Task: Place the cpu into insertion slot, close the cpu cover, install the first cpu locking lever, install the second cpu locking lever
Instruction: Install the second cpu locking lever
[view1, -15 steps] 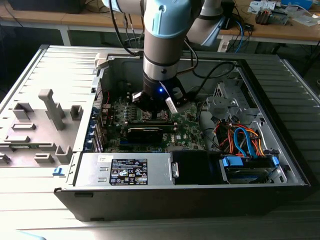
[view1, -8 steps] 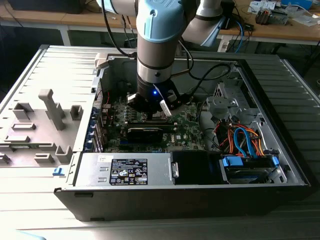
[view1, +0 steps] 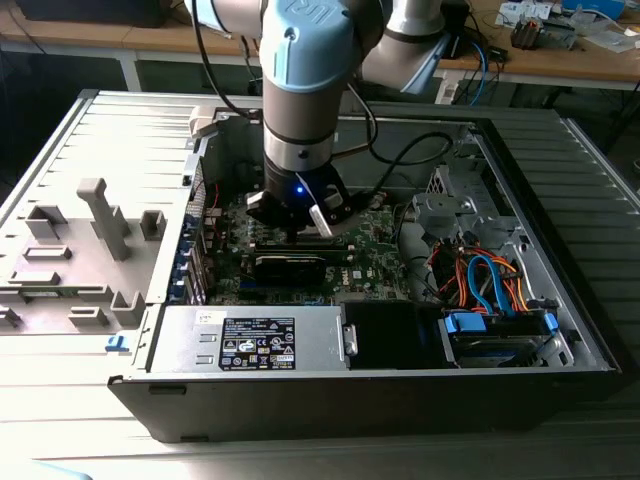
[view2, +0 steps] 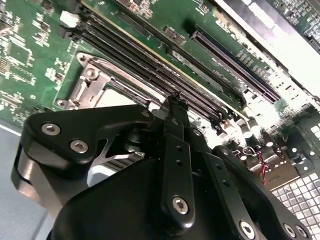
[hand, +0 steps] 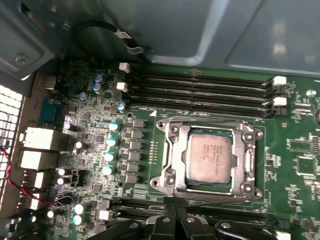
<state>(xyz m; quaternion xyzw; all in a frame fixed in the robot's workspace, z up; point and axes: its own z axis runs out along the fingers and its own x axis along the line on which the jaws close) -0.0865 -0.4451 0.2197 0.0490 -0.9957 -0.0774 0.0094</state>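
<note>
Already the cpu (hand: 209, 158) sits flat in the insertion slot (hand: 172, 131), w/ the cpu cover (hand: 170, 160) framing it. Gripper (hand: 175, 204) hangs just beside the slot's edge away from the 4 RAM slots (hand: 200, 90); it's shut.

The cpu (hand: 209, 158) lies in the insertion slot (hand: 172, 165), cpu cover (hand: 248, 161) closed
</note>
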